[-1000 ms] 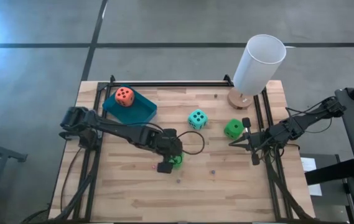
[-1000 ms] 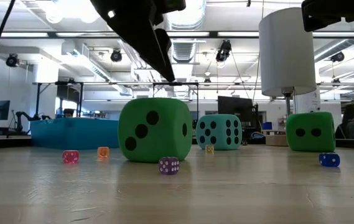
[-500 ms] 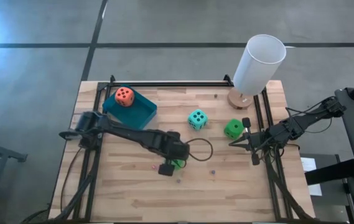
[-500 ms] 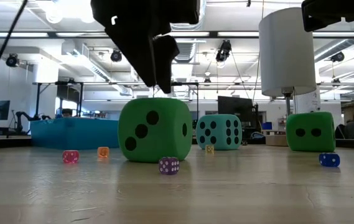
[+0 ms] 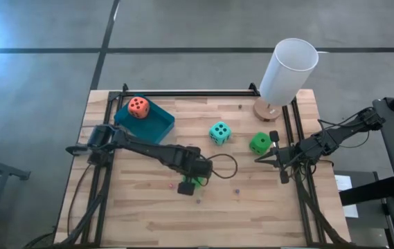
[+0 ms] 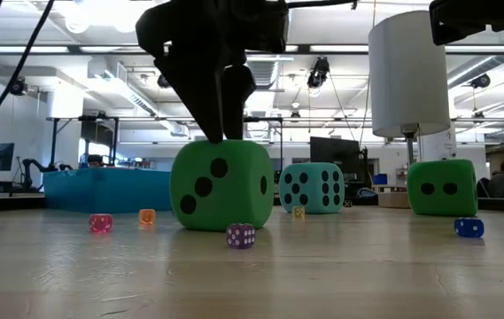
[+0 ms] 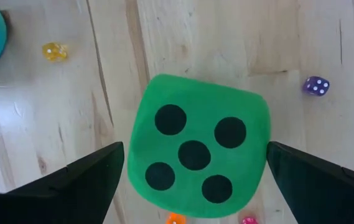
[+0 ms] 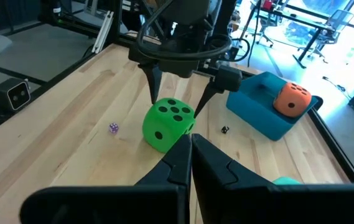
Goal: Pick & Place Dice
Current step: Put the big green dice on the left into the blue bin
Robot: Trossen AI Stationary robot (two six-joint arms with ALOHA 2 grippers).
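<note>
A green die (image 7: pixel 198 155) sits on the wooden table with its five-pip face up, near the middle of the table (image 5: pixel 198 181). My left gripper (image 7: pixel 195 146) points down over it, open, one finger on each side of the die's top; I see no touch. An orange-red die (image 5: pixel 138 106) lies in the blue tray (image 5: pixel 158 126) at the far left. A teal die (image 5: pixel 219 132) and a second green die (image 5: pixel 259 143) rest on the table farther right. My right gripper (image 8: pixel 191 146) waits shut at the right edge (image 5: pixel 259 159).
A tall white cylinder (image 5: pixel 288 72) on a round wooden foot stands at the far right corner. Tiny dice lie around the green die: a purple one (image 7: pixel 315 85), a yellow one (image 7: pixel 55 51). Black rails (image 5: pixel 288 138) run along the table's sides.
My left gripper has come down over the green die and a little toward the table's right edge, tipping to point more steeply down. Its fingers have stayed open. The die has stayed where it was.
</note>
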